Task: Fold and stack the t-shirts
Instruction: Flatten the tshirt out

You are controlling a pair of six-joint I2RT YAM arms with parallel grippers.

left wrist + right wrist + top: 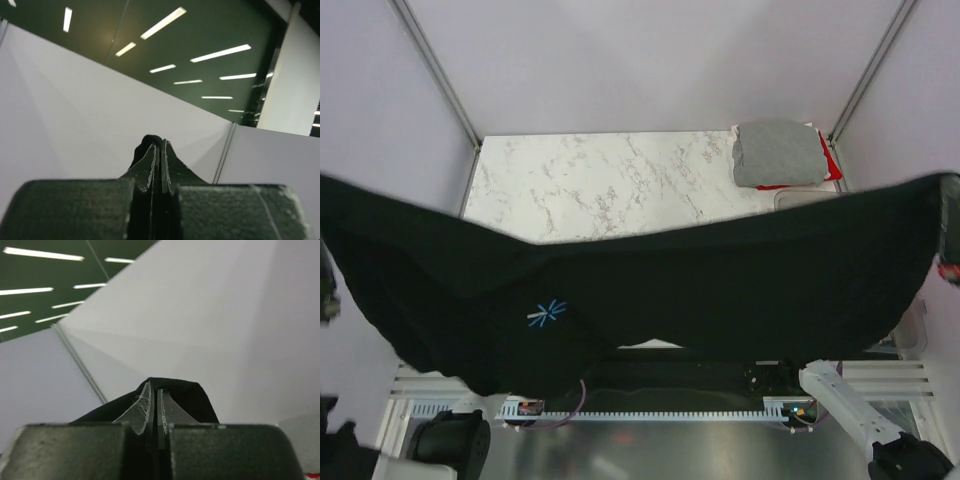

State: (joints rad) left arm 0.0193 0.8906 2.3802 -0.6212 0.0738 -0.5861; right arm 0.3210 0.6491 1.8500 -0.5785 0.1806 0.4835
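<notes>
The large black t-shirt (720,290) hangs stretched across the whole top view, high above the table, its blue starburst logo (547,313) at lower left. My left gripper (161,146) is shut on one black cloth edge (145,142) and points up at the ceiling. My right gripper (154,387) is shut on the other black edge (192,395). Both grippers sit at the frame edges of the top view, mostly out of sight. A folded grey t-shirt (778,153) lies on a red one (833,160) at the table's far right corner.
The marble tabletop (610,185) shows behind the hanging shirt. A clear plastic tub (800,198) peeks out at the right, below the folded stack. White enclosure walls and metal posts (440,70) surround the table.
</notes>
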